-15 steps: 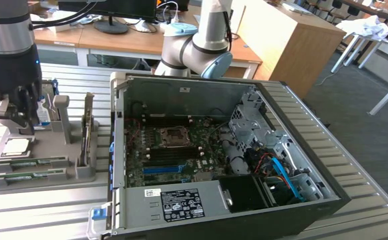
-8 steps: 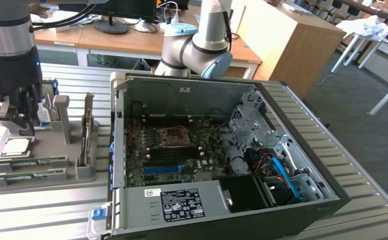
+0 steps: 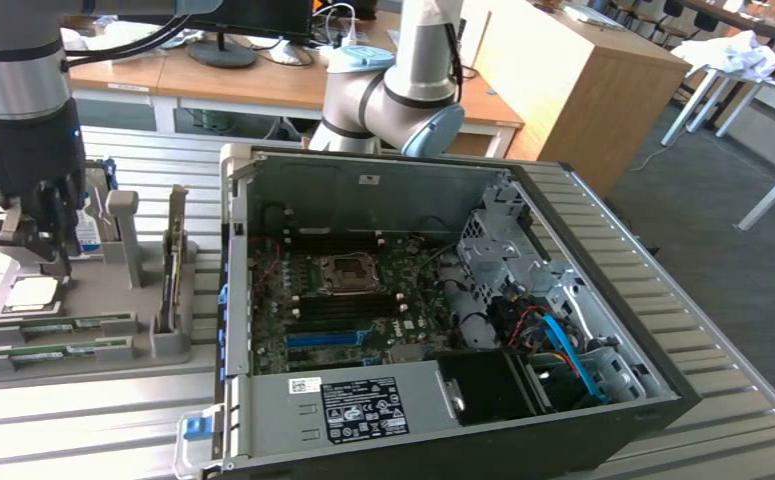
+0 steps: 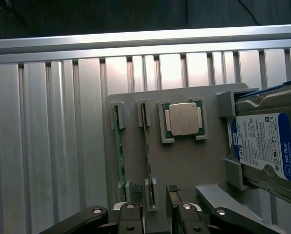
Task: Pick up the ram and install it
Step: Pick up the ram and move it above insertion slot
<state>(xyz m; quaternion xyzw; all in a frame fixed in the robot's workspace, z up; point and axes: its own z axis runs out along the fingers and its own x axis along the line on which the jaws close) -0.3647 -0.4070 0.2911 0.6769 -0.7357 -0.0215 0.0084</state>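
Ribbed metal surface carries open PC case, grey parts tray beside it. Claw hangs over the tray, jaws apart, empty. Hard drive stands in tray. Ram sits in tray slots, next to processor.

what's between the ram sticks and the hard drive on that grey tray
The silver processor chip sits between the ram sticks and the hard drive, on the grey tray; seen in the wrist view.

2 ram sticks, 1 CPU, 1 HDD
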